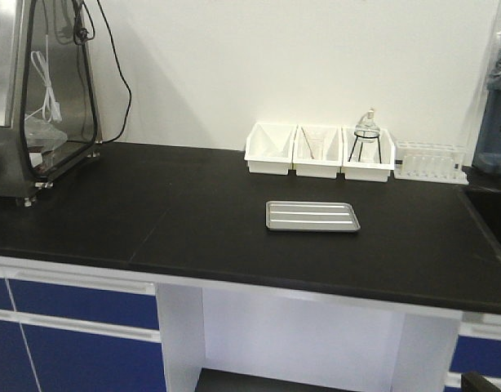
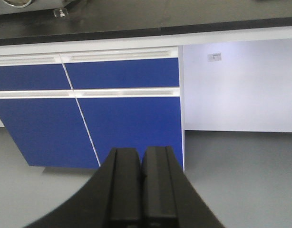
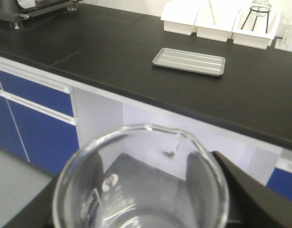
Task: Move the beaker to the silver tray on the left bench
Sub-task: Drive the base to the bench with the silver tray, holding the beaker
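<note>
The silver tray (image 1: 312, 216) lies flat and empty on the black top of the left bench (image 1: 152, 212); it also shows in the right wrist view (image 3: 189, 61). My right gripper (image 3: 141, 199) is shut on the clear glass beaker (image 3: 136, 190), held upright in front of the bench edge, its black fingers (image 3: 246, 194) on either side of the glass. My left gripper (image 2: 142, 190) is shut and empty, low before the blue cabinet doors (image 2: 122, 118). Only the tip of my right gripper shows in the front view.
Three white bins (image 1: 318, 150) stand at the back of the bench, one holding a flask on a black tripod (image 1: 369, 139). A test-tube rack (image 1: 430, 161) is to their right. A steel-framed machine (image 1: 38, 90) stands at the far left. A white panel (image 2: 241, 85) is under the bench.
</note>
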Tool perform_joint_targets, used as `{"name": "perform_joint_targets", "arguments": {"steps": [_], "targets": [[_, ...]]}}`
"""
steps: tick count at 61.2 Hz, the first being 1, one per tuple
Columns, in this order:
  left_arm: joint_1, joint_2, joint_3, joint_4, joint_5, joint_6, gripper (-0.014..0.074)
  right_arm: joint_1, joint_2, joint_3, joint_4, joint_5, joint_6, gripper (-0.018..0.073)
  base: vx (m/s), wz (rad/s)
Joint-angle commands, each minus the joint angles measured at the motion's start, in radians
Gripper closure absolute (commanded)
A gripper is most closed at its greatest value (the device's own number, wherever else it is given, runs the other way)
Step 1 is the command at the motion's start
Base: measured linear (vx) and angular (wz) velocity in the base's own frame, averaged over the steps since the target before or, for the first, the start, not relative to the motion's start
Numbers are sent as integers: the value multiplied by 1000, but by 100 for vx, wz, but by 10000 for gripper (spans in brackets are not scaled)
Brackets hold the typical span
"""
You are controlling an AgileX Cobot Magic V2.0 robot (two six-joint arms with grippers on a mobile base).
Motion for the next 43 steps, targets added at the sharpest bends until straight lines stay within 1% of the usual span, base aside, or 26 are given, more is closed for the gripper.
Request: {"name": "perform_joint_targets", "arguments": {"steps": [1, 25, 43], "targets": [[-6, -8, 20, -3, -75, -2, 595, -2, -2, -31, -22, -65, 0, 571, 42, 3], [-6, -8, 20, -3, -75, -2, 595, -2, -2, -31, -22, -65, 0, 571, 45, 0], [-6, -8, 20, -3, -75, -2, 595, -2, -2, -31, -22, -65, 0, 571, 44, -15]]}}
